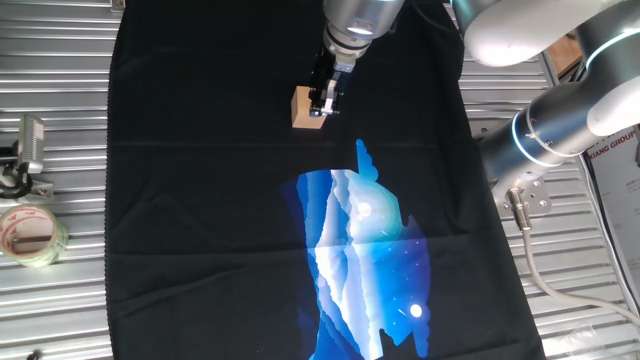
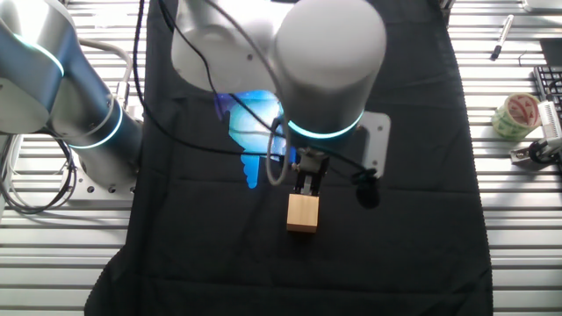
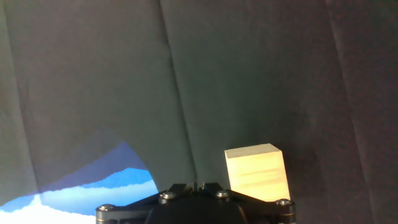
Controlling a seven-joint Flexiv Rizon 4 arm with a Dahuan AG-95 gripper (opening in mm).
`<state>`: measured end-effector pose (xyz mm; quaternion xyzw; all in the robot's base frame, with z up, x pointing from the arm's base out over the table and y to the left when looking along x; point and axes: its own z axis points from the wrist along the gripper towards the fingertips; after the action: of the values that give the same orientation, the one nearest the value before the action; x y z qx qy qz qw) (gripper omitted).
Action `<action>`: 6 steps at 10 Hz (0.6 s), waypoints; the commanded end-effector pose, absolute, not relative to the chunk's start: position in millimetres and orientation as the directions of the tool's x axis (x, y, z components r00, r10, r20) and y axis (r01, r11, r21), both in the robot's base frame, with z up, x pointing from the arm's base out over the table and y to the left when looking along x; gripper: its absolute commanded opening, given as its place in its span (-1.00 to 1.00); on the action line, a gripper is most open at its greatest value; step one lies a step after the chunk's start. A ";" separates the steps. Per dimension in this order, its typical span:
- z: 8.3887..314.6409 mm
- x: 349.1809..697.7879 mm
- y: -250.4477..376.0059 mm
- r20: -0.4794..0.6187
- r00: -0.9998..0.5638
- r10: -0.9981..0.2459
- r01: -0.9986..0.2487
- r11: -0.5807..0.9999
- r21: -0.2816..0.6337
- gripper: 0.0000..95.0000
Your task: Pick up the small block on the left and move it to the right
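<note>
Fingers (image 1: 322, 102) are above the small block (image 1: 307, 109); they hold nothing.

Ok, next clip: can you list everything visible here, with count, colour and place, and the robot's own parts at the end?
Light-tan wooden cube: one, on the black cloth, below the gripper's fingertips; it is not gripped.
Black cloth with a blue mountain print: one, spread over the table's middle.
Ribbed metal table: one, silver, under everything.
Roll of clear tape with red print: one, on the bare metal beside the cloth.
Small metal clamp-like device: one, silver and black, next to the tape roll.
Pen-like stick: one, dark, on the metal near the table's edge.
Robot arm: one, silver-white with glowing cyan rings.
Gripper: one, black, two fingers, closed above the cube.
</note>
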<state>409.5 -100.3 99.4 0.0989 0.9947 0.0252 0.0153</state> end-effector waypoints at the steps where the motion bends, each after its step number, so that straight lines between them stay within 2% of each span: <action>1: 96.9 410.5 -103.3 -0.028 -0.980 0.197 0.195 0.979 0.059 -1.00; 6: 93.4 406.1 -115.2 -0.033 -0.988 0.154 0.152 0.987 0.042 -1.00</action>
<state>405.6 -114.7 94.6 0.0742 0.9969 0.0190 0.0167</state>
